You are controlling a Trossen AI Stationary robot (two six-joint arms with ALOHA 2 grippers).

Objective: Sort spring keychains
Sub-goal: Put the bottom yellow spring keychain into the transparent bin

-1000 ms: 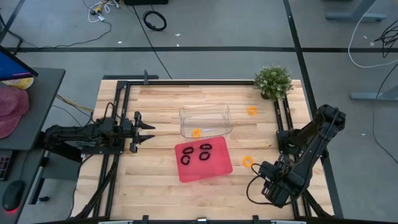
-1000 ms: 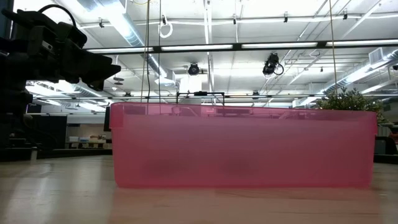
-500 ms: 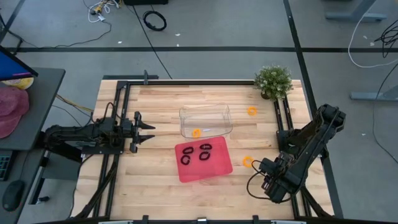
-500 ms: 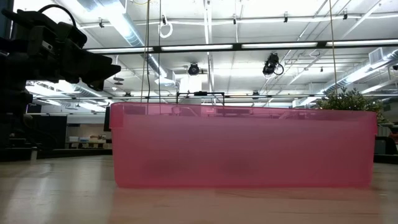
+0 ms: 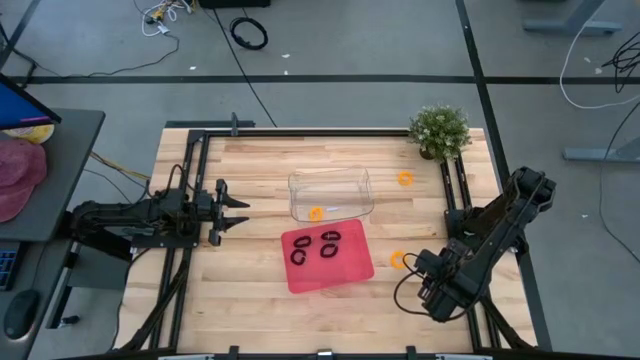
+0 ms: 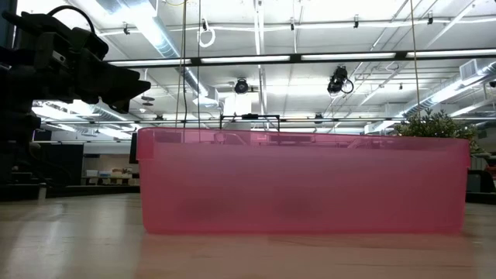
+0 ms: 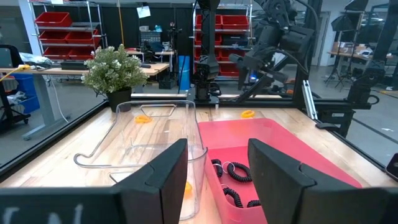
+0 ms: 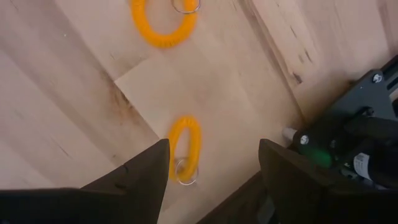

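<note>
Four black spring keychains (image 5: 328,248) lie in the red tray (image 5: 352,275) near the table's middle. One orange keychain (image 5: 316,213) lies in the clear bin (image 5: 331,180) behind it. Two more orange ones lie on the wood, one at the far right (image 5: 404,179) and one right of the tray (image 5: 399,260). My right gripper (image 8: 214,149) points down, open, near the table's right front. Another orange keychain (image 8: 185,146) lies on the wood below, close by one finger and untouched. My left gripper (image 5: 236,212) waits open at the table's left side.
A potted plant (image 5: 439,130) stands at the far right corner. Black frame rails (image 5: 190,200) run along both sides of the table. In the low view the red tray (image 6: 302,182) fills the middle and hides what lies behind it.
My right gripper has sunk toward the table and shifted slightly toward the orange keychain right of the tray, tipping steeper. Its fingers stay open. My left arm and all keychains have kept still.
</note>
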